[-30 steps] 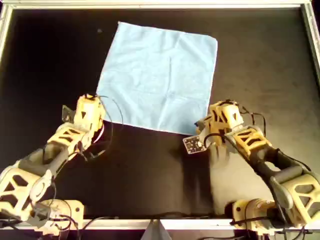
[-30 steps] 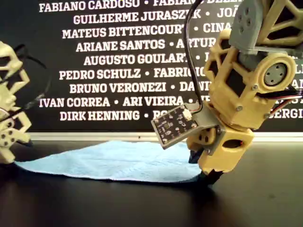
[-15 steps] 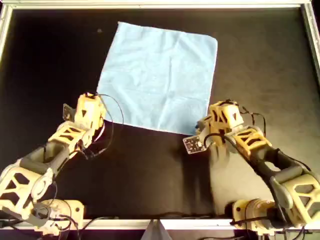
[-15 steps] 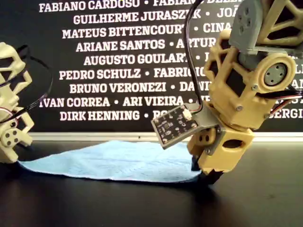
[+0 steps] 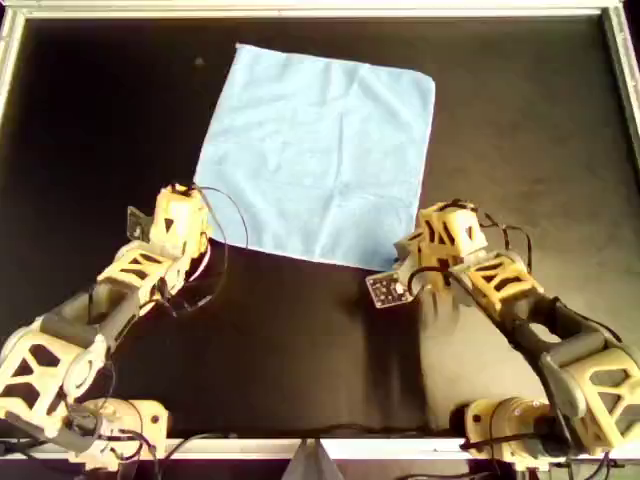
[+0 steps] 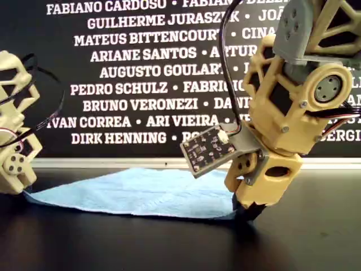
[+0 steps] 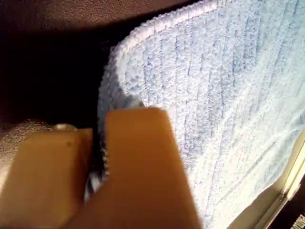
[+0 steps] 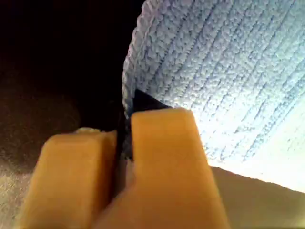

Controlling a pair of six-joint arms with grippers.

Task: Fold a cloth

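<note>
The light blue cloth (image 5: 320, 150) lies flat on the black table, turned slightly askew in the overhead view. My left gripper (image 5: 190, 203) is at the cloth's near corner on the overhead view's left. In the left wrist view its fingers (image 7: 138, 157) are pinched on the cloth (image 7: 228, 95) edge. My right gripper (image 5: 417, 258) is at the near corner on the overhead view's right. Its fingers (image 8: 162, 152) are also shut on the cloth (image 8: 228, 71) hem. In the exterior view both corners sit low at the table, held by the left gripper (image 6: 23, 189) and the right gripper (image 6: 243, 210).
A metal rail (image 5: 300, 10) frames the black table. In the exterior view a black banner with white names (image 6: 141, 73) stands behind the far edge. A small circuit board (image 5: 385, 290) sticks out from the right arm's wrist.
In the exterior view the left gripper has shifted slightly right, drawing its cloth corner along. The right gripper has closed its fingers on its corner. The cloth is otherwise still.
</note>
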